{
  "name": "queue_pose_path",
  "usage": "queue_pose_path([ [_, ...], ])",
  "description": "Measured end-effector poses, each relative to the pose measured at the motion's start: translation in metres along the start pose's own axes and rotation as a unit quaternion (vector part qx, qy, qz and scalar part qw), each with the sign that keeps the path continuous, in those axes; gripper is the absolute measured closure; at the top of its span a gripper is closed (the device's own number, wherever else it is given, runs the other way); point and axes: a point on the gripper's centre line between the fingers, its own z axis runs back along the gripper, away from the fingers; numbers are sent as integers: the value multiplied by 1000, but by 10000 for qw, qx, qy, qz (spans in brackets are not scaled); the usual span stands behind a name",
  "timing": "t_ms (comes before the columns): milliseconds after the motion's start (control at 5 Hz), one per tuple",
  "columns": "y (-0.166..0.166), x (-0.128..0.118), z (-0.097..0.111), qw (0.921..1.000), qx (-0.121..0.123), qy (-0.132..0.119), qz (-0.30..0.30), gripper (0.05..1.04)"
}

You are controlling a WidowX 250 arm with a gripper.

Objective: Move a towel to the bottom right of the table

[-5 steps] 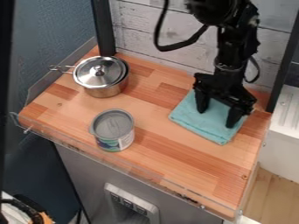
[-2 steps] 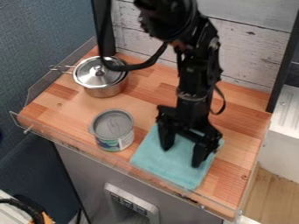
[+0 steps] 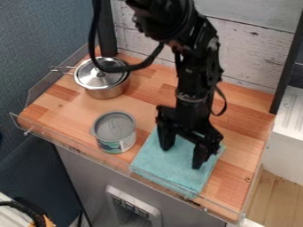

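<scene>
The black gripper [image 3: 181, 157] is over the front right part of the table [image 3: 65, 104]. Its two fingers stand wide apart and point down, with both tips against the top of the teal towel [image 3: 167, 169]. Folded flat, the towel lies right of the can and reaches the table's front edge. The gripper covers part of its back half.
A can [image 3: 114, 132] with a grey top stands close to the towel's left side. Farther back on the left is a metal pot [image 3: 105, 80] with its lid on. A clear low guard [image 3: 89, 156] runs along the front edge.
The gripper and the towel have moved together, left and toward the front edge, from the back right. Since the middle frame they have shifted only slightly.
</scene>
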Motion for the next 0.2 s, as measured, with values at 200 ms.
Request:
queue_pose_path([
  [200,1,8,34,9987,61,-497,-119,82],
])
